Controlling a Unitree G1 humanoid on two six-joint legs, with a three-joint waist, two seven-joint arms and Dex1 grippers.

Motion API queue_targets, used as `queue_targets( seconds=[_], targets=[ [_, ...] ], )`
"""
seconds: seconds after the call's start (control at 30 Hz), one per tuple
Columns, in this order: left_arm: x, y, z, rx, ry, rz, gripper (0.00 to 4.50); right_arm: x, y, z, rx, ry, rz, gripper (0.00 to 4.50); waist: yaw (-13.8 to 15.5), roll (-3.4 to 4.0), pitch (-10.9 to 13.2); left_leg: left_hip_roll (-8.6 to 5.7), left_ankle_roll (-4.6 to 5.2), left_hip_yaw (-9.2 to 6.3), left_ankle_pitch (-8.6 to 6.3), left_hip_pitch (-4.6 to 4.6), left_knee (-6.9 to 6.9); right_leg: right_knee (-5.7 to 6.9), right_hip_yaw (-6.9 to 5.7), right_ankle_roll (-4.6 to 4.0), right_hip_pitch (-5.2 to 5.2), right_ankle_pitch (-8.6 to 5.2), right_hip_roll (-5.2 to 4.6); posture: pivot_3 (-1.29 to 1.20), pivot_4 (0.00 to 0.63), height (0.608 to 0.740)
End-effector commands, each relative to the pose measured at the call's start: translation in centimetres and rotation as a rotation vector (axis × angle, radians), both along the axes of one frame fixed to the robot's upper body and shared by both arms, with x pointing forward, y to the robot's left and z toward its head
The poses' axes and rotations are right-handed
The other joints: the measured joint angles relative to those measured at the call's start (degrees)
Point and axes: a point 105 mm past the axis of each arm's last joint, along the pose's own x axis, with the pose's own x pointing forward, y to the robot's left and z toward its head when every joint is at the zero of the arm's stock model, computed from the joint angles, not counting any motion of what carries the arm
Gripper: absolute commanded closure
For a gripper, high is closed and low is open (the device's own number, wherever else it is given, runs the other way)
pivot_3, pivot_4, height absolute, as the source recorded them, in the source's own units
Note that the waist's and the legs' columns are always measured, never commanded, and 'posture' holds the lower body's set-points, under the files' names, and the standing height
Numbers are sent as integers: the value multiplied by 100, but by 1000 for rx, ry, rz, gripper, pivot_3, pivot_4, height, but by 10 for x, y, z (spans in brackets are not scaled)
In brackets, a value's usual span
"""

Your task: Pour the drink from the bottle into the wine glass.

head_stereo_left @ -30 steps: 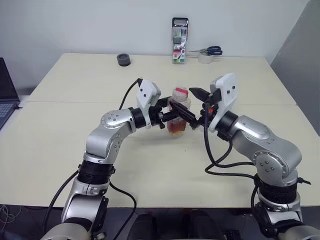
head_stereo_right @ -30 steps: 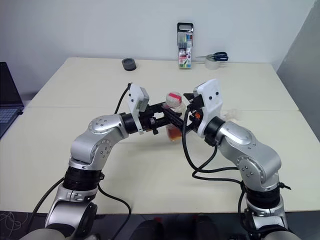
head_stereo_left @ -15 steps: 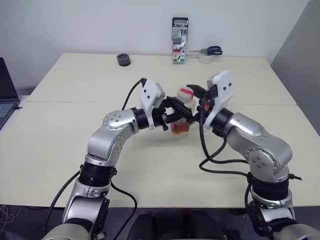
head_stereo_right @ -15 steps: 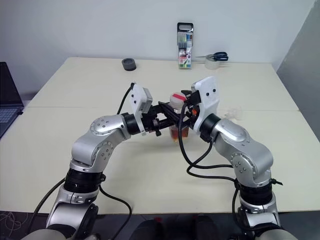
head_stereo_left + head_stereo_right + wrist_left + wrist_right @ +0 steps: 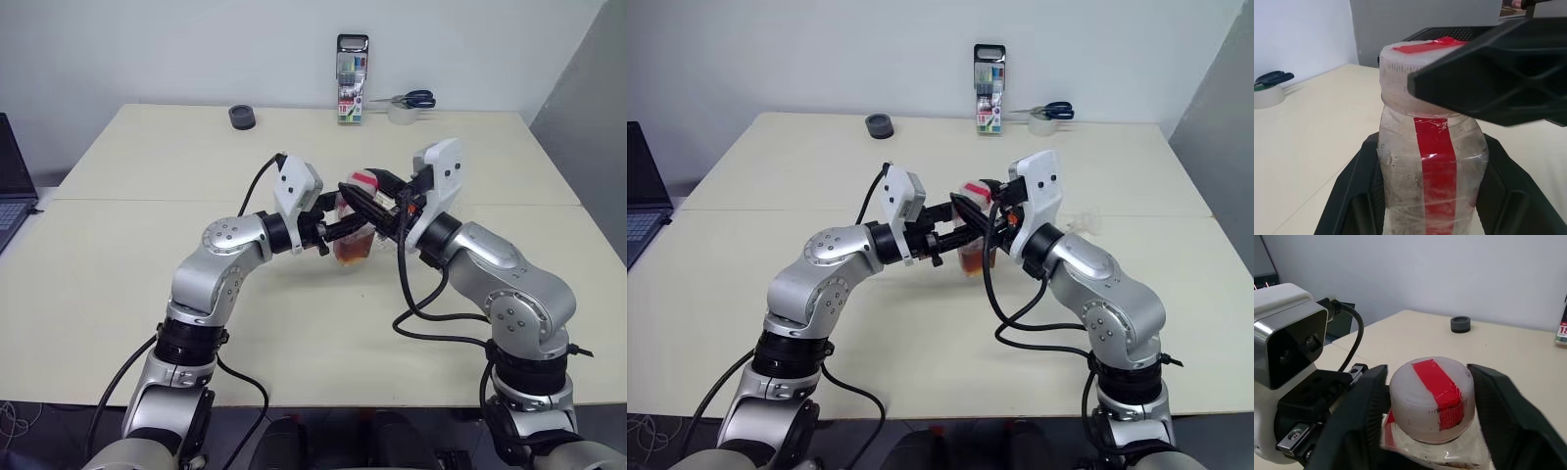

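Spanning cream table (image 5: 147, 284), white wall behind, left pincer (image 5: 345, 227) clamping bottle (image 5: 1431, 176), right pincer (image 5: 1425, 396) around cap (image 5: 1431, 399), grip unclear

Red stripe, white cap, amber drink over a cream table.

The bottle (image 5: 1431, 171) shows clear plastic with a red label strip running down its front, and its cap (image 5: 1431, 399) reads white with a red band across the top. Low in the bottle, the drink (image 5: 352, 250) glows amber to reddish-brown. Both grippers show black fingers (image 5: 1498, 73) against white wrist housings and silver arms. The table (image 5: 147, 166) is pale cream under a white wall. At the far edge: a dark grey round thing (image 5: 243, 117), a marker pack (image 5: 353, 78) with multicoloured pens, and blue-handled scissors (image 5: 407, 99) on a pale tape roll (image 5: 402, 115).
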Motion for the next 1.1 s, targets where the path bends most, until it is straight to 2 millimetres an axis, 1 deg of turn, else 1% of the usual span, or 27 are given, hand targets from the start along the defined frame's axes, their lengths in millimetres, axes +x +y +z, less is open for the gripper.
queue_targets(
  seconds=[0.03,0.17,0.23,0.3,0.4,0.5,0.57,0.67,0.73,0.77,0.9,0.93,1.0,1.1],
  targets=[
    [-4,0,14,-23,-52,-7,2505,-6,-2,11,17,-55,6,2569,0,0,0,0,0,0,0,0,0,0,0,0,0,0,0,0,150,740],
    [-6,2,12,-13,-51,-12,2505,-6,-2,11,-2,-63,10,2569,-1,0,0,0,0,0,0,0,0,0,0,0,0,0,0,0,150,740],
    [-13,0,10,-8,-44,-50,2505,-6,-2,12,-37,-78,44,2569,-1,0,0,0,0,0,0,0,0,0,0,0,0,0,0,0,150,740],
    [-27,-2,10,6,-39,-139,2505,-9,-2,17,-83,-101,129,2569,-3,3,2,0,0,1,0,0,0,-1,1,0,0,0,0,0,150,740],
    [-56,-3,13,40,-22,-321,2505,-15,0,24,-158,-121,312,2569,-16,12,14,0,8,0,-4,1,-1,-1,-1,0,0,0,1,0,150,740],
    [-76,0,20,68,1,-473,2505,-14,3,34,-193,-120,446,2569,-24,15,16,2,12,-2,-7,5,-4,-2,-2,0,1,0,4,0,150,740],
    [-76,1,28,71,1,-513,2505,-12,7,43,-200,-130,487,2569,-16,15,17,3,13,-2,-7,5,-1,0,-2,-1,1,-1,5,0,150,740],
    [-65,4,32,81,-16,-492,2505,-16,4,47,-218,-134,514,2569,16,14,17,1,14,-4,-7,2,2,-2,-4,-1,2,0,3,0,150,740],
    [-54,7,31,92,-25,-448,2505,-21,-6,43,-230,-113,506,1852,45,14,16,0,13,-7,-7,-4,3,-10,-10,-1,2,-1,0,0,150,740],
    [-50,9,30,94,-28,-426,2505,-25,-12,40,-232,-97,495,1575,63,13,17,-2,12,-7,-6,-10,3,-17,-12,-1,2,0,-4,0,150,740],
    [-39,12,32,51,-25,-343,2505,-40,-31,27,-227,-46,397,192,78,11,19,-4,2,-4,-1,-21,2,-38,-15,0,2,0,-13,0,150,740],
    [-37,12,32,38,-21,-325,2505,-44,-33,25,-230,-46,371,17,79,11,19,-3,2,-5,-1,-23,1,-40,-15,0,2,0,-14,0,150,740],
    [-35,12,31,21,-14,-298,2505,-48,-34,23,-223,-45,326,17,49,13,20,-3,8,-5,-4,-21,-2,-37,-15,0,1,0,-14,0,150,740],
    [-30,10,28,-4,-10,-249,2505,-48,-34,24,-187,-59,236,17,-5,13,20,-3,16,-4,-9,-12,-3,-21,-12,0,1,0,-13,0,150,740]
  ],
)
